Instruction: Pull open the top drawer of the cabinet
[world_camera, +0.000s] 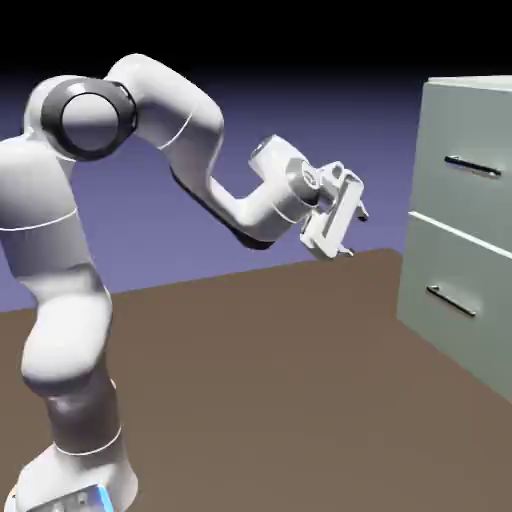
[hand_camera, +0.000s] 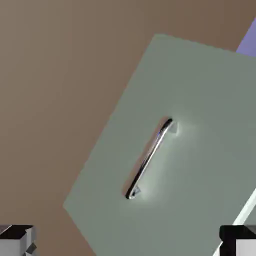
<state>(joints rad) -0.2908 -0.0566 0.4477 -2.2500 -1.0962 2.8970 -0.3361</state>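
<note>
Exterior view: fingers (world_camera: 353, 232) spread wide and empty above the tabletop (world_camera: 260, 380), well apart from the cabinet (world_camera: 440, 270); its top drawer (world_camera: 455, 130) is shut.

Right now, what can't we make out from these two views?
- Cabinet: exterior view's right edge cuts it off; top drawer only partly seen.
- Hand view: one drawer front with a bar handle takes up part of it; which drawer can't be told.
- Gripper: open and clear of the cabinet; the hand view shows only its fingertips.
</note>
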